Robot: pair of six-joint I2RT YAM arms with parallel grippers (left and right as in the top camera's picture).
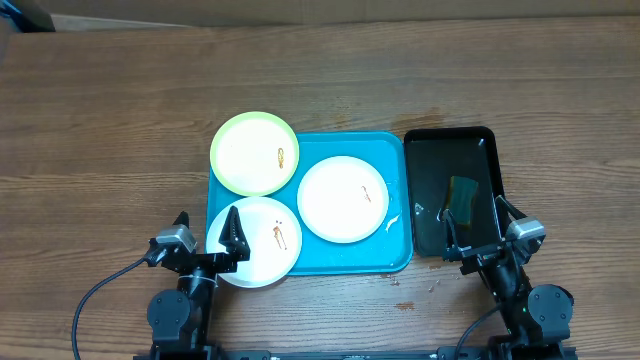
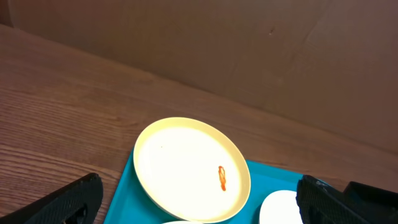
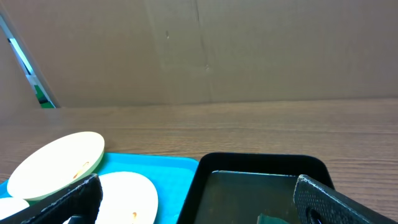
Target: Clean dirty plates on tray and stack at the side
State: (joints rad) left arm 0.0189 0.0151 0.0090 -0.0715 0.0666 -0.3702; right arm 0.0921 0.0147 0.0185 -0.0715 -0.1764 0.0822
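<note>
The cyan tray [image 1: 330, 148] holds three smeared plates: a yellow-green plate [image 1: 255, 152] at its back left, a white plate [image 1: 343, 197] in the middle, and a second white plate [image 1: 262, 245] overhanging the front left corner. My left gripper [image 1: 206, 230] is open and empty, one finger over that front white plate. In the left wrist view the left gripper [image 2: 199, 214] frames the yellow-green plate [image 2: 186, 165] on the tray [image 2: 124, 196]. My right gripper [image 1: 478, 222] is open and empty at the near end of the black tray.
A black tray [image 1: 445, 133] stands right of the cyan tray with a green-yellow sponge [image 1: 463, 197] in it. The right wrist view shows the black tray [image 3: 261, 163], the cyan tray [image 3: 168, 167] and three plates. Small crumbs lie on the wooden table near the front.
</note>
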